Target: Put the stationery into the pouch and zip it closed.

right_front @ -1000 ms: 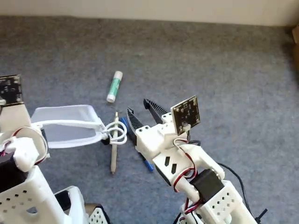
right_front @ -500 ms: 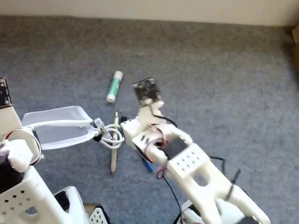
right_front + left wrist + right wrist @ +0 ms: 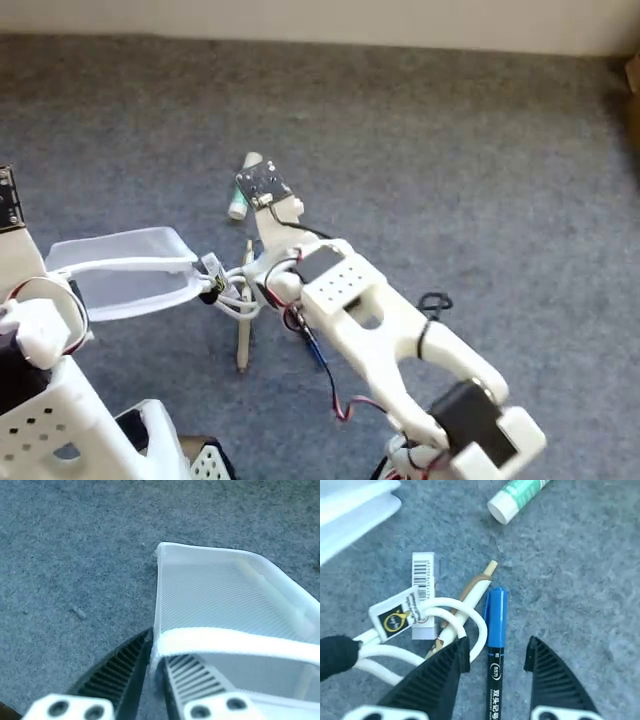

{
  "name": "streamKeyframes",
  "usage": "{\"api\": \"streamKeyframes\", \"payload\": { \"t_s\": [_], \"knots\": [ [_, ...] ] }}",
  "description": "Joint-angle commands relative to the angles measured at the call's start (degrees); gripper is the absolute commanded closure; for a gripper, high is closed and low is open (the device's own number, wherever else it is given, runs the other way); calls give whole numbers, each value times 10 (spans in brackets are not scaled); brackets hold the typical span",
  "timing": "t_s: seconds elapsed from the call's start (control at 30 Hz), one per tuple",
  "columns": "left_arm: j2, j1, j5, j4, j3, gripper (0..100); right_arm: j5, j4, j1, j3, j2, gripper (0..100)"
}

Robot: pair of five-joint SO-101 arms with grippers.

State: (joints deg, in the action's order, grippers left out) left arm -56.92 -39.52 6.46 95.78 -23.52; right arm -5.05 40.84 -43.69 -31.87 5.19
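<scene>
- At the near left, the left gripper (image 3: 156, 647) is clamped on the rim of the pouch (image 3: 215, 595), which is held open above the carpet (image 3: 480, 150).
- Just beyond, the right gripper (image 3: 498, 645), jaws apart, straddles a blue pen (image 3: 495, 615) beside a beige pen (image 3: 475, 587) crossed by the pouch's cord (image 3: 440, 605).
- Farthest, a glue stick (image 3: 520, 492) lies apart.

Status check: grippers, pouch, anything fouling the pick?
Left gripper shut on rim of white mesh pouch. Right gripper open, straddling blue marker. White cord loop and cream pen close beside marker.
</scene>
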Motion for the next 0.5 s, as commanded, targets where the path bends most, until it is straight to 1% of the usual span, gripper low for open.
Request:
{"api": "streamKeyframes", "payload": {
  "t_s": [0.0, 0.23, 0.47],
  "knots": [
    [-5, -36, -5, -10, 29, 993, 9, 0, 19, 65, -29, 821],
    [-5, -36, -5, -10, 24, 993, 10, 0, 42, 136, -132, 821],
    [-5, -36, -5, -10, 24, 993, 10, 2, 23, 145, -155, 821]
  ]
}}
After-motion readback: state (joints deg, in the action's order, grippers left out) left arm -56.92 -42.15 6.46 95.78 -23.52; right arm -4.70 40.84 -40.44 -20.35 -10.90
